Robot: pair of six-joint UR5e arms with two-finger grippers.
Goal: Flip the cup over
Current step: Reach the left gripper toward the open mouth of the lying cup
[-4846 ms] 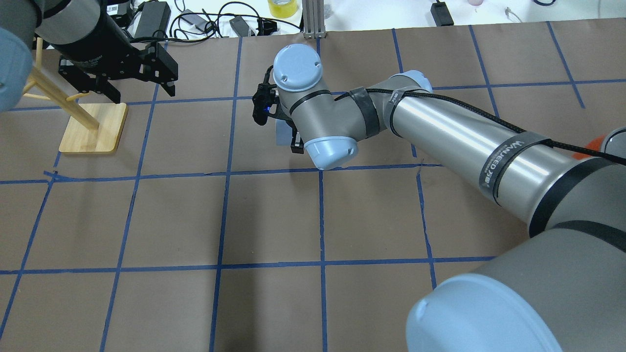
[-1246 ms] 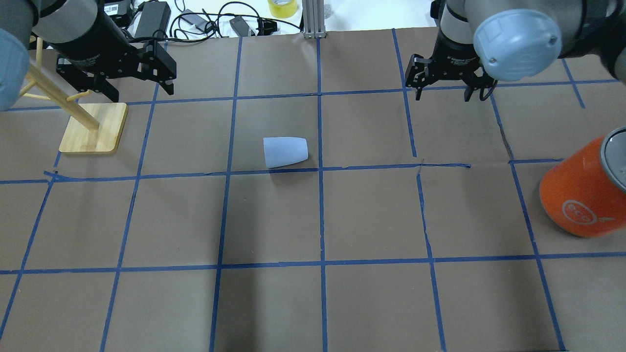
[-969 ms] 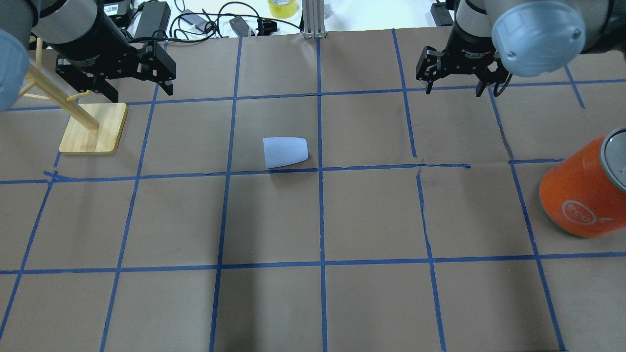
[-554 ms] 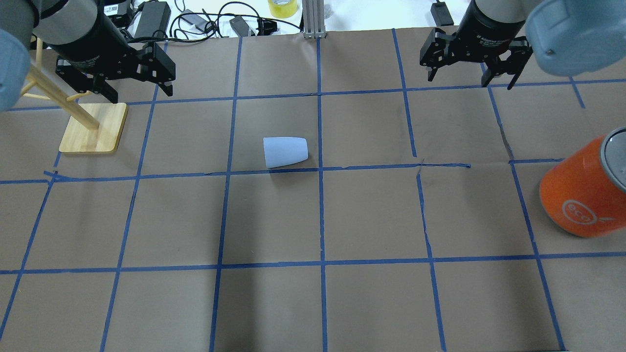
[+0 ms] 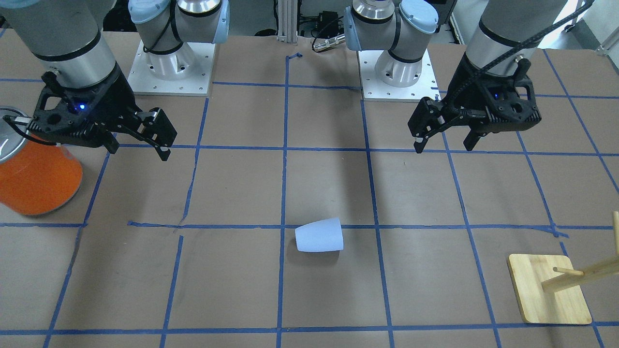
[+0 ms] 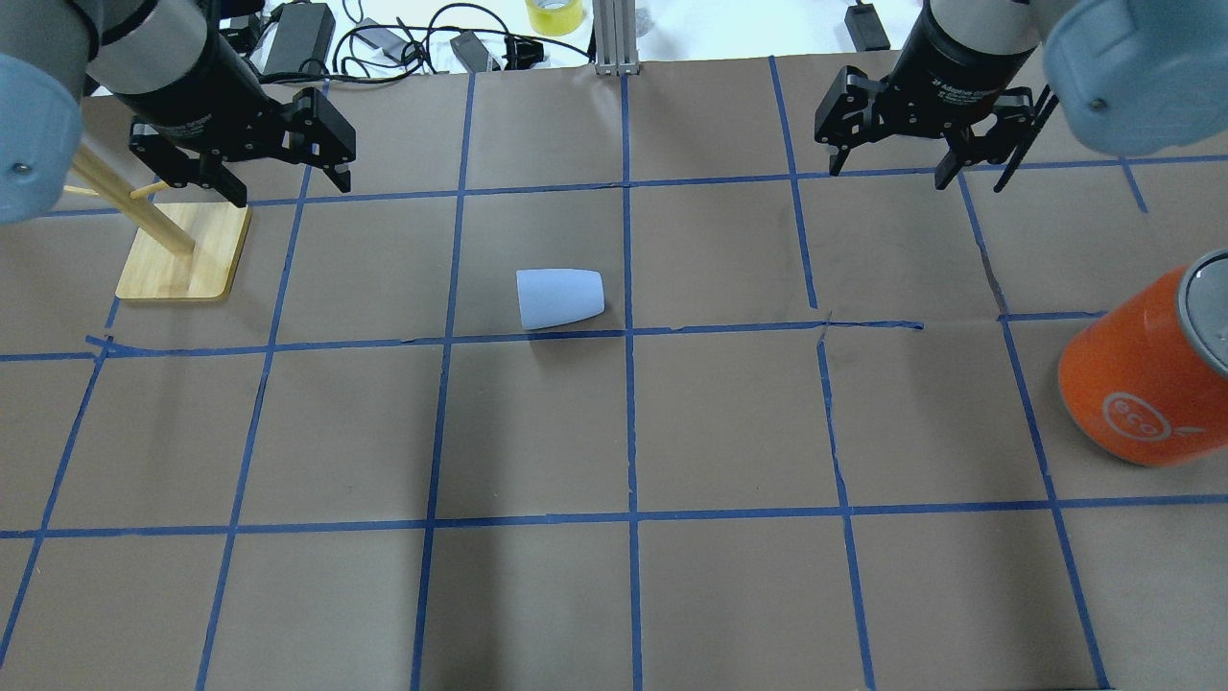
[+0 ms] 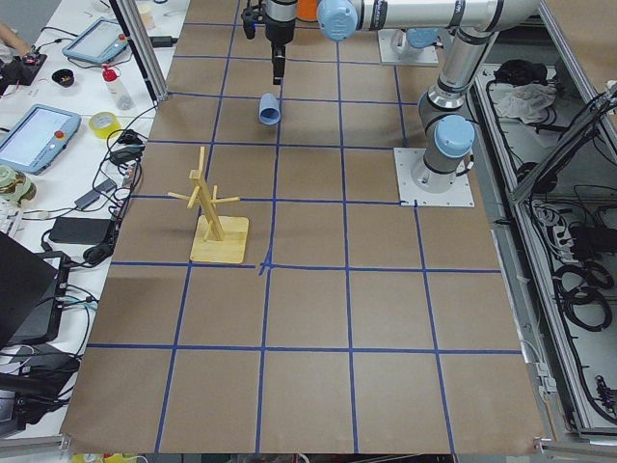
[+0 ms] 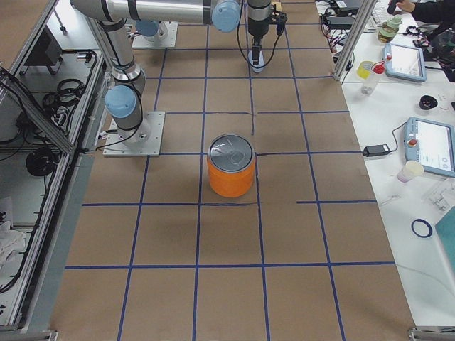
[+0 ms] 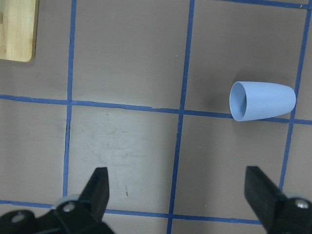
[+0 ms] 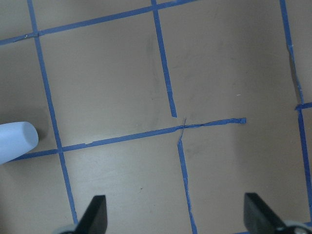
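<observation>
The pale lavender-blue cup (image 6: 560, 298) lies on its side near the table's middle, its wide mouth toward the overhead view's left. It also shows in the front view (image 5: 319, 235), the left wrist view (image 9: 263, 101) and at the left edge of the right wrist view (image 10: 17, 141). My left gripper (image 6: 286, 185) is open and empty, above the table at the far left, well away from the cup (image 5: 444, 146) (image 9: 178, 180). My right gripper (image 6: 889, 173) is open and empty at the far right (image 5: 138, 151) (image 10: 175, 204).
A large orange canister (image 6: 1142, 384) with a silver top stands at the right edge. A wooden peg rack (image 6: 182, 251) stands at the far left, just beside my left gripper. Cables and a roll of yellow tape (image 6: 554, 14) lie beyond the table's far edge.
My right arm has drawn back from over the cup to the far right, leaving the cup lying on its side. My left gripper has stayed almost in place. The cup has not moved lately.
</observation>
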